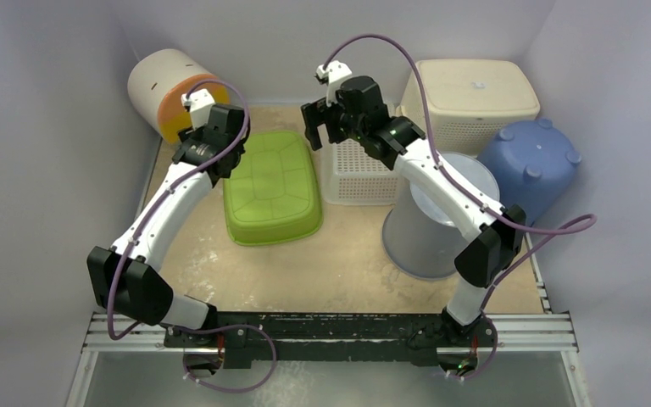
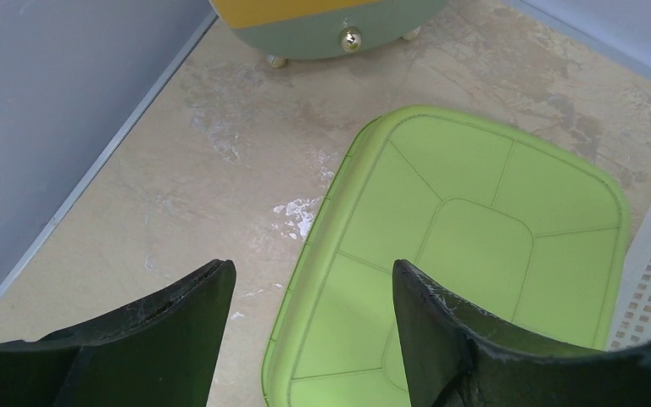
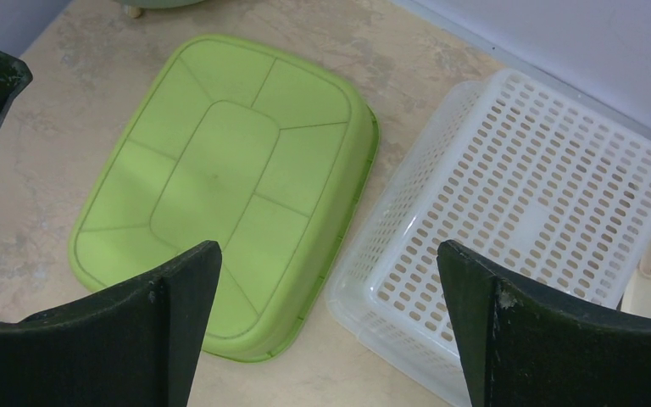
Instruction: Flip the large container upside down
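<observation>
Tub (image 1: pixel 271 186), green and wide, lies base-up on the table (image 1: pixel 339 254) between the two arms. Its ribbed bottom panel faces the cameras and its rim sits down on the surface, so the flip looks done. It sits just beside a white slotted basket (image 1: pixel 356 170) on its right, close enough that touching cannot be ruled out. An orange-ended drum (image 1: pixel 165 89) lies on its side past the tub's far left corner. Each arm hangs at a far corner of the tub, probably because a tub this wide needs a grab from each side to roll over. The height suggests both have let go. Left gripper (image 2: pixel 314 271) is above the tub's left edge with jaws apart. Only tub and bare table show through the gap, nothing is clamped, and there is no contact. Right gripper (image 3: pixel 329 246) is spread wide, raised over the seam between tub and basket. It holds nothing and touches nothing. What probably remains is pulling both arms back. The risk is low, since the tub rests flat on its rim and looks stable, though a low finger could nudge it into the basket.
</observation>
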